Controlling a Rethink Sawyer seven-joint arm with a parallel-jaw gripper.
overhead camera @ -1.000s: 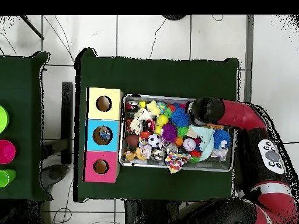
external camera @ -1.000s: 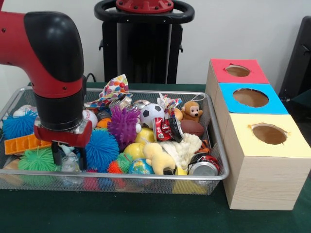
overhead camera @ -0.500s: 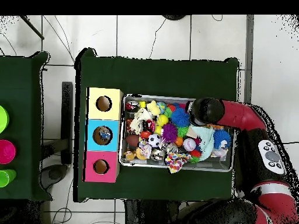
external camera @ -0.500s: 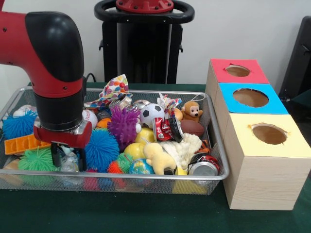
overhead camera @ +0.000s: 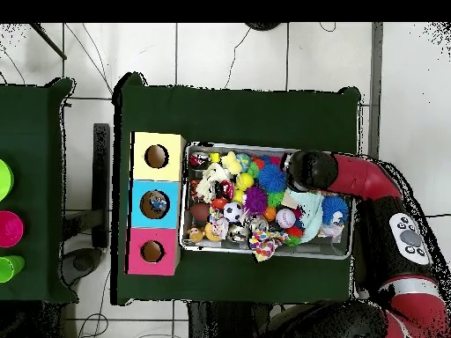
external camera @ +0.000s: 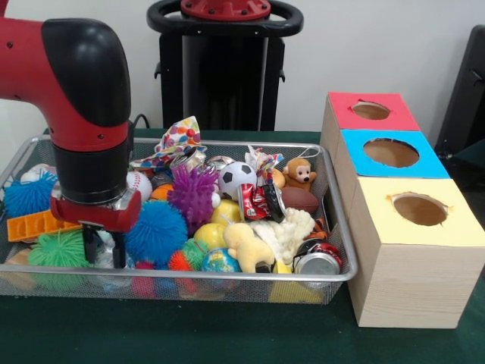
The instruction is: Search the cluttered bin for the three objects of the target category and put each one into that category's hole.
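My gripper [external camera: 103, 260] is down in the left front corner of the wire bin [external camera: 333, 227]. Its two black fingers stand close together on a crumpled clear plastic piece [external camera: 104, 244], between a green spiky ball [external camera: 57, 249] and a blue spiky ball [external camera: 155, 231]. In the overhead view the arm's head [overhead camera: 306, 169] hides the gripper. The bin also holds a purple spiky ball [external camera: 192, 193], a soccer ball [external camera: 236, 178], a crushed red can [external camera: 261, 202], a silver can [external camera: 317, 263] and a monkey plush [external camera: 299, 173].
Right of the bin stand three wooden boxes with round holes in their tops: red [external camera: 345, 106] at the back, blue [external camera: 356, 148] in the middle, yellow [external camera: 455, 224] in front. An orange block [external camera: 30, 225] and a baseball [external camera: 139, 184] lie near the gripper.
The fingers have drawn closer together around the clear plastic piece. The arm has stayed almost in place.
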